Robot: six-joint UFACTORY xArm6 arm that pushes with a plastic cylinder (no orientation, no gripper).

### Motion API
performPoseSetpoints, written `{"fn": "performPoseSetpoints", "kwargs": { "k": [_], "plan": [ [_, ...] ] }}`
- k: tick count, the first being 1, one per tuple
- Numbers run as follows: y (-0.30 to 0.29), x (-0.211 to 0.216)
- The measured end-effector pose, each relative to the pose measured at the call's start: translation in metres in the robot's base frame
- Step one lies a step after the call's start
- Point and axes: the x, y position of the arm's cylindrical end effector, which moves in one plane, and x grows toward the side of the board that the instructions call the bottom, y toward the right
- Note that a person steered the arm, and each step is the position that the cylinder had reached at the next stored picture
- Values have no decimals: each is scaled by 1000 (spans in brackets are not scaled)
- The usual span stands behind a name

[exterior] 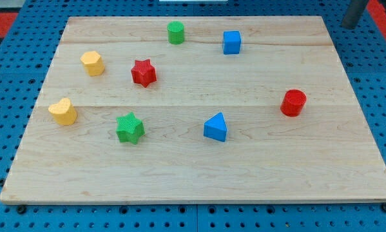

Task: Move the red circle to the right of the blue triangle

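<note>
And here's the desk (199,174), a pale wooden board lying on a blue pegboard surface (6,96), with eight blocks spread across it. The red circle (294,102) stands on the view's right side, well apart from everything else, and it's already to the right of the blue triangle (216,127) and a touch nearer the view's top. The triangle stands just below the board's middle, with bare wood between the two.

Over on the view's left, the green star (130,127) sits roughly level with the triangle, and the yellow heart (63,111) lies close to the left edge. Above those, a yellow block (93,63), shape hard to call, perhaps a hexagon, and the red star (143,72) just to its right. Up near the top edge, the green cylinder (175,32) and the blue cube (231,42) stand near each other without touching.

Now the end effector: a grey rod (354,13) pokes in at the view's top right corner, off the board. My tip (349,25) seems to be its lower end, far from every block, touching none. It's a plain rod, so there's nothing to open or close, and it holds nothing.
</note>
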Motion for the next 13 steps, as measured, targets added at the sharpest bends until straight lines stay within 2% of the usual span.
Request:
{"fn": "performPoseSetpoints", "kwargs": {
  "k": [2,3,4,6,9,10,11,13],
  "plan": [
    [0,2],
    [-36,69],
    [-65,89],
    [-78,89],
    [-86,111],
    [-140,117],
    [-166,132],
    [-183,202]
  ]
}}
